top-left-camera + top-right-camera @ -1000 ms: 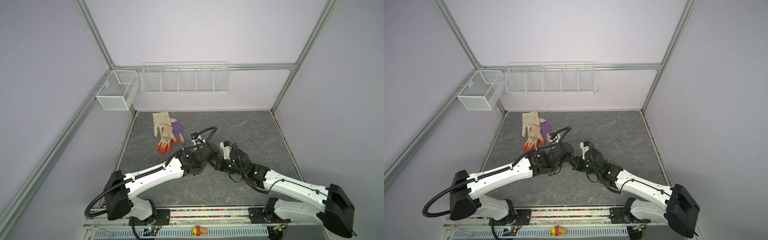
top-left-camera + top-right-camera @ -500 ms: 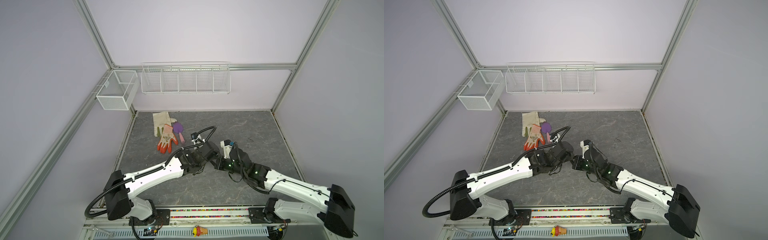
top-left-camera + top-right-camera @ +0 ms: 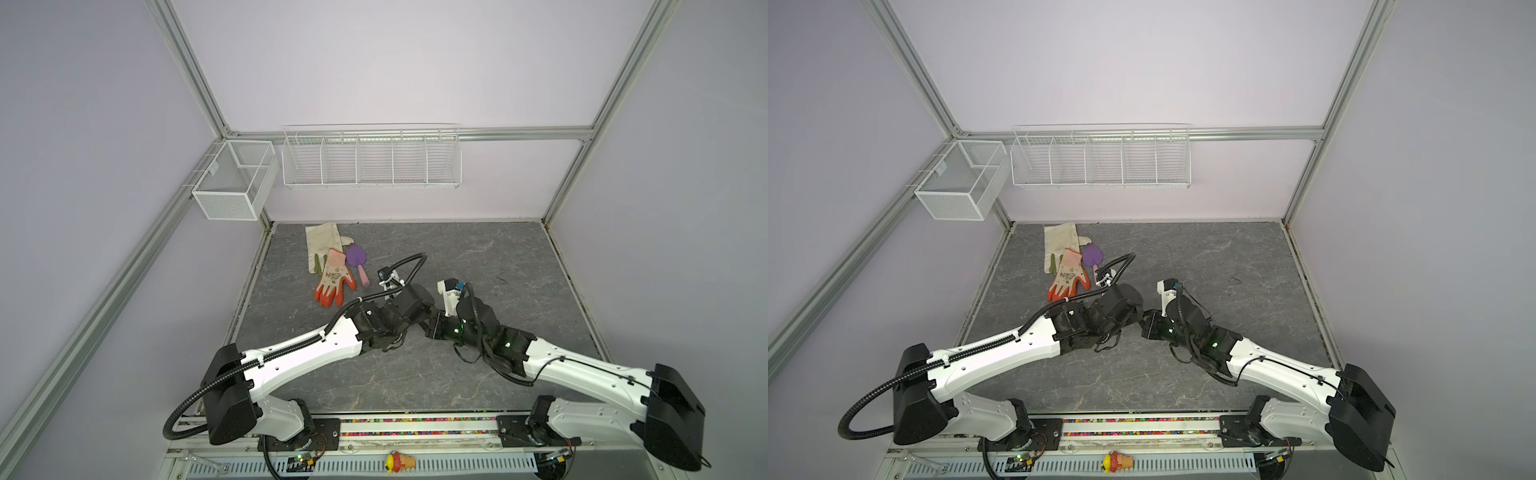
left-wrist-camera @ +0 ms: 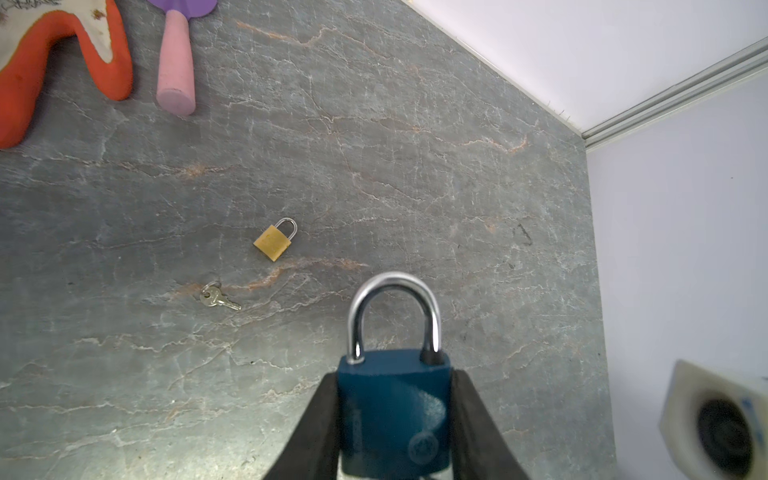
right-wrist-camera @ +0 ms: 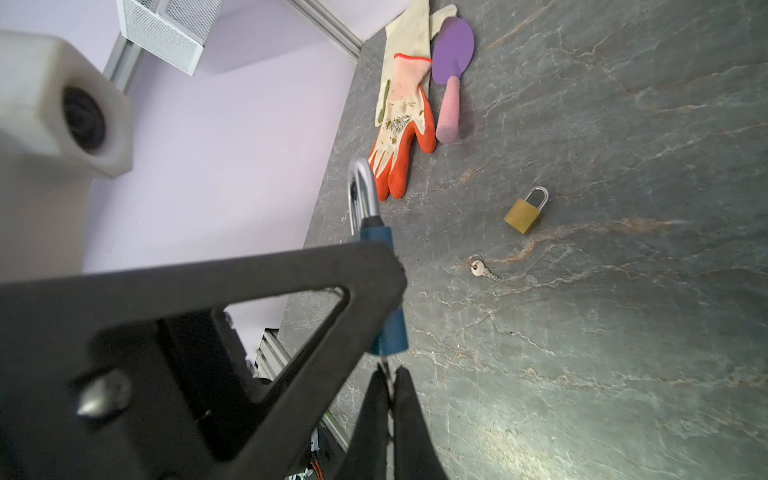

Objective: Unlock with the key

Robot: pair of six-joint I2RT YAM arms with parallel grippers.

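Grey worktop (image 3: 478, 257), lavender walls. Left pincer (image 4: 392, 382) clamps the blue lock (image 4: 395, 407), shackle outward; hold it rigid. Right pincer (image 5: 388, 382), clenched at the lock's base, hides whatever it pinches: twist along the keyway axis only. A loose key (image 4: 218, 298) lies near the brass lock (image 4: 273, 243).

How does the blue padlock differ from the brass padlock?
The blue padlock is painted blue; the brass padlock is golden. The jaws of the left gripper clamp the blue padlock, while the brass padlock lies loose on the table. Both have a silver shackle that looks closed.
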